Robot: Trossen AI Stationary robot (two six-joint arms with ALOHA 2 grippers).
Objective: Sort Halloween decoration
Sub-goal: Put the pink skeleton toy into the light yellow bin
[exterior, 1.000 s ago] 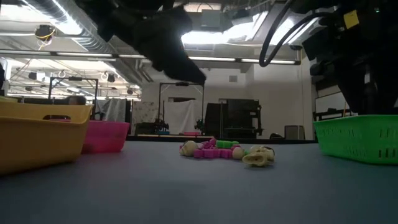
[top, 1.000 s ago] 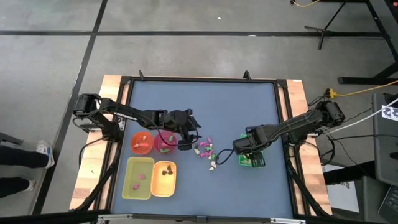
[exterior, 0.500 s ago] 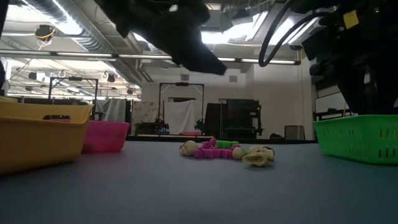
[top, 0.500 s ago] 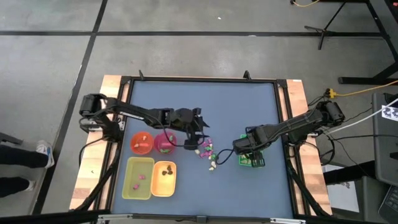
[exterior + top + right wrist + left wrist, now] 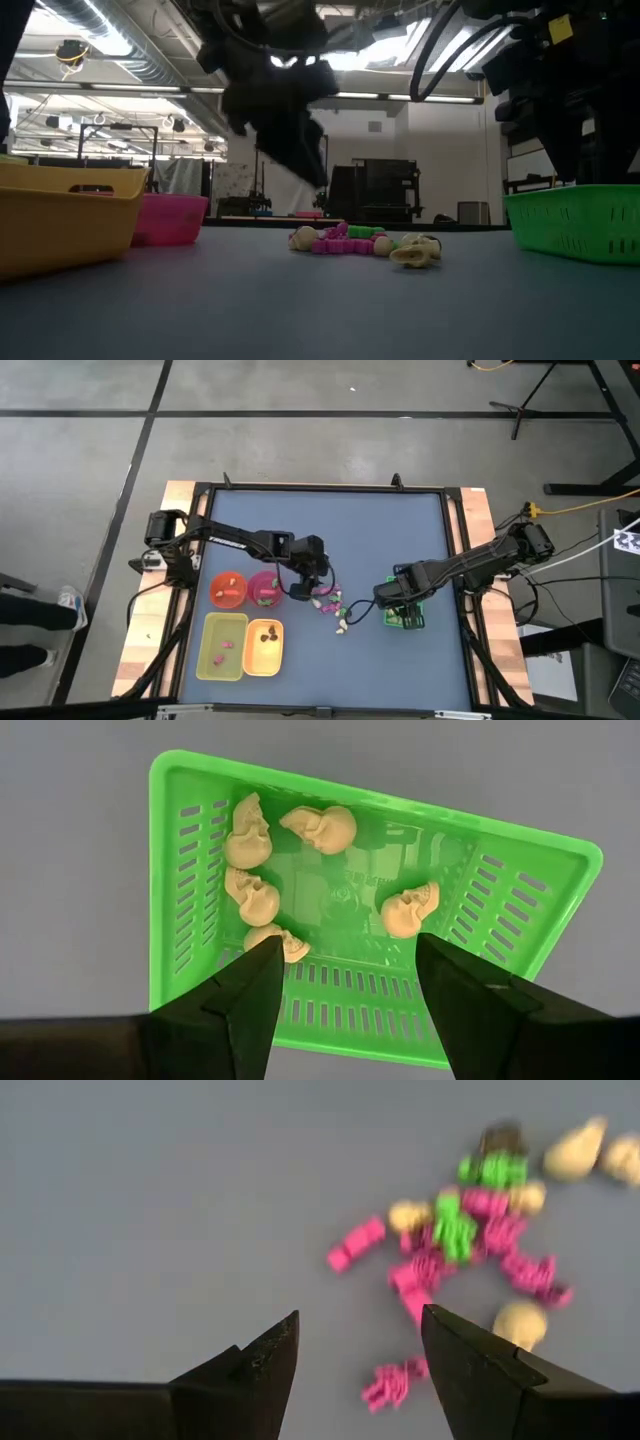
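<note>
Halloween decoration (image 5: 332, 603) bits are lying in a little pile mid-table. Left gripper (image 5: 358, 1370) is hanging over them, fingers apart, holding nothing. I think it is getting ready to grab a pink one next. Right gripper (image 5: 345, 990) is waiting, empty, above the green basket (image 5: 180, 870) of skulls (image 5: 250, 835).

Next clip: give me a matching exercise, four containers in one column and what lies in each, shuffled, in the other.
Containers:
1. green tray
2. pink bowl
3. orange bowl
4. yellow-green tray

Contents:
A. a green piece on its floor
B. cream skulls
C. magenta pieces, beside the orange tray
D. small pale and reddish bits

Pairs: 1-B, 2-A, 3-D, 4-C
</note>
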